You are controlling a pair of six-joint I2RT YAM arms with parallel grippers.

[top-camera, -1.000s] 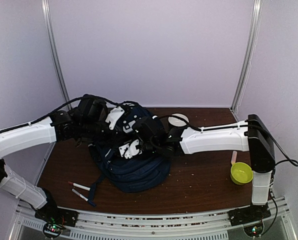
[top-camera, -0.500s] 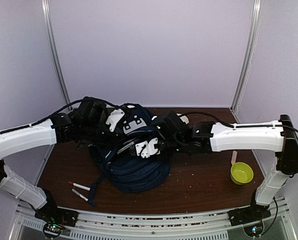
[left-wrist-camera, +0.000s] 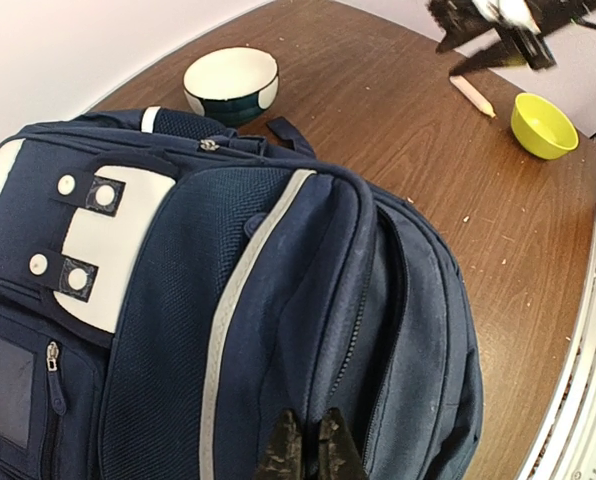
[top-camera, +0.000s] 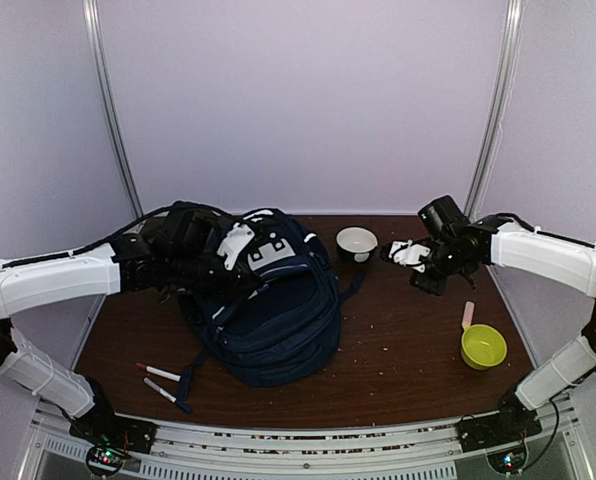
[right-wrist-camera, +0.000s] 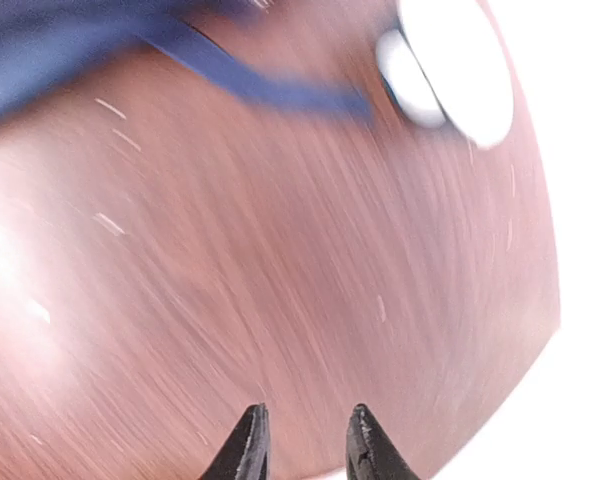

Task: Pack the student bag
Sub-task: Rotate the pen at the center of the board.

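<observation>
1. Left pincer [left-wrist-camera: 305,440]: tips together against the bag [left-wrist-camera: 278,260], directly under it; real pinch unclear.
2. Right pincer [right-wrist-camera: 306,435]: slightly apart, empty, over table [top-camera: 398,340]; bag well left of it.
3. Likely pencil [left-wrist-camera: 473,95] pickup next: open wider before descending.

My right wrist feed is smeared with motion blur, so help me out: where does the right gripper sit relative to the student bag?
Observer: The right gripper hangs over bare table to the right of the student bag, clear of it, close to the white bowl.
Operator: Anything lying loose near the bag?
Observer: Two pens lie on the table off its near left corner.
Operator: And the left gripper?
Observer: The left gripper is shut, its tips against the bag's side beside a zip seam.
</observation>
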